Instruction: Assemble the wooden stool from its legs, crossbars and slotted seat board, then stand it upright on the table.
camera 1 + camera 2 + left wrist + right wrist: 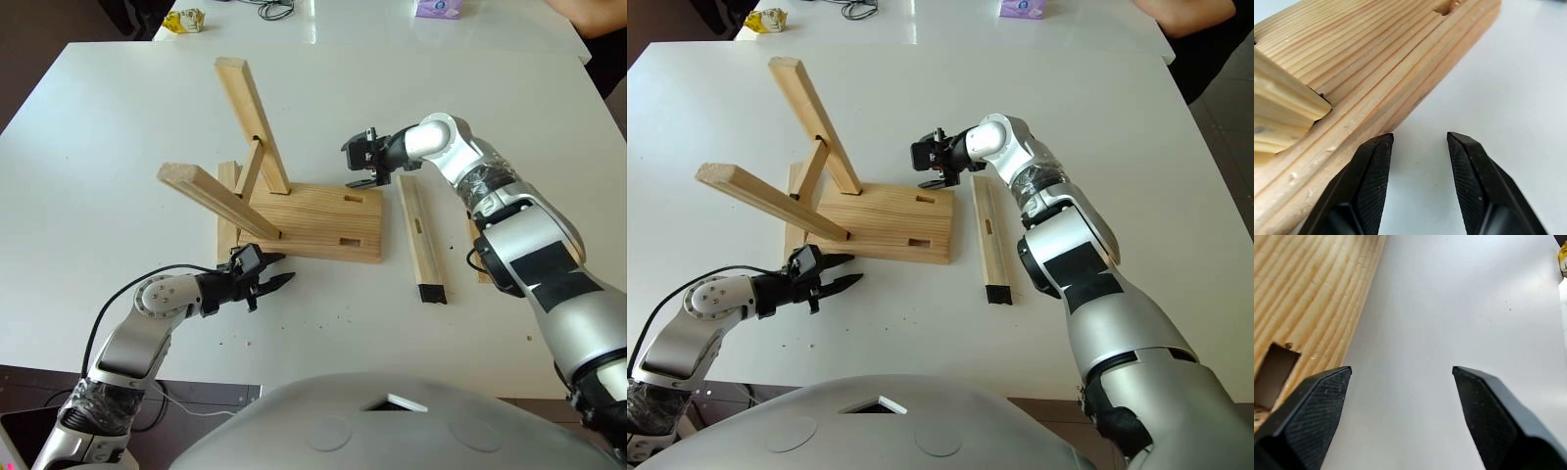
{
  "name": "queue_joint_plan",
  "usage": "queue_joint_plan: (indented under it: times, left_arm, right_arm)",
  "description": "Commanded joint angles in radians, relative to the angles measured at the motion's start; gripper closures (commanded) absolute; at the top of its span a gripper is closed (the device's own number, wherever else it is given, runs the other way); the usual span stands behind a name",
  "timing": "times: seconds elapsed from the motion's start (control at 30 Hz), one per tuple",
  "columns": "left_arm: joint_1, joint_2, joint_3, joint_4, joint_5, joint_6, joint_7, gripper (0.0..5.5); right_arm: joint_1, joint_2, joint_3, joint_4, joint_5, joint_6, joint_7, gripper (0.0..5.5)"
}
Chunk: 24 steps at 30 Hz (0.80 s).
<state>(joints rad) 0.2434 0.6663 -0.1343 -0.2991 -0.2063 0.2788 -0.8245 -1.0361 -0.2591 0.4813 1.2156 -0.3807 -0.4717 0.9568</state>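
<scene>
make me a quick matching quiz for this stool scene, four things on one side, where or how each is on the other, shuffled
1. seat board
2. loose leg
3. left claw
4. right claw

A. open, by the board's far right corner
B. holds two legs sticking up at a slant
C. open, at the board's near left corner
D. lying flat, right of the board

Pairs: 1-B, 2-D, 3-C, 4-A
</scene>
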Motion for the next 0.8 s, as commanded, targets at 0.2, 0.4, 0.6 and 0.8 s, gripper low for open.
queue_joint_plan:
  times: [0.2,0.4,0.6,0.8]
  left_arm:
    - [-0.058,-0.059,-0.036,0.014,0.035,0.055,0.075,3.45]
    - [-0.079,-0.085,-0.049,0.029,0.044,0.056,0.097,3.45]
    - [-0.129,-0.080,-0.040,0.079,0.052,0.041,0.077,3.45]
    - [-0.197,-0.044,-0.024,0.170,0.068,-0.001,0.030,3.45]
  right_arm:
    - [0.205,-0.070,-0.027,-0.242,0.094,-0.006,0.203,1.66]
    - [0.404,-0.144,-0.042,-0.579,0.167,0.132,0.265,1.66]
    - [0.558,-0.206,-0.075,-0.846,0.194,0.293,0.225,1.66]
    - [0.670,-0.248,-0.057,-1.053,0.194,0.388,0.210,1.66]
